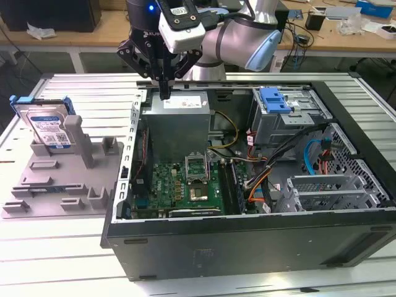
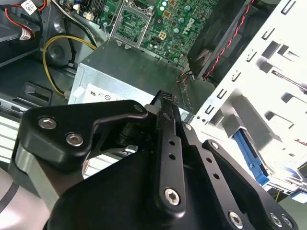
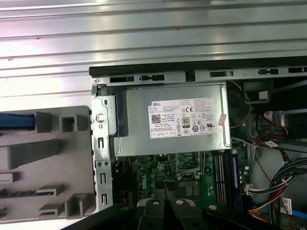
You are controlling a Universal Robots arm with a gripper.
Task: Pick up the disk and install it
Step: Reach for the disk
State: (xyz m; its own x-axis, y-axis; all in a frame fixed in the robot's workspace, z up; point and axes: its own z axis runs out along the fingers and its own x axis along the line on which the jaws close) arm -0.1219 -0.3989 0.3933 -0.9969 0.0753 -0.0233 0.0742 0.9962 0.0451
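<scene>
My arm's black gripper (image 1: 164, 91) hangs empty over the open black computer case (image 1: 247, 247), its jaws pressed together.

The fingertips sit just above the silver metal power supply box (image 1: 179, 120), which lies beside the green motherboard (image 1: 179, 182). The disk (image 1: 48, 125), a flat silver hard drive with a white-and-blue label in a bright blue plastic carrier, stands upright in a grey plastic holder (image 1: 62, 185) on the ribbed metal table (image 1: 55, 266). It is outside the case at the exterior view's left, well apart from the gripper.

An open computer case (image 1: 247, 247) with a green motherboard (image 1: 179, 182) lies beside a grey fixture (image 1: 55, 185) on a slatted table (image 1: 55, 260).
</scene>
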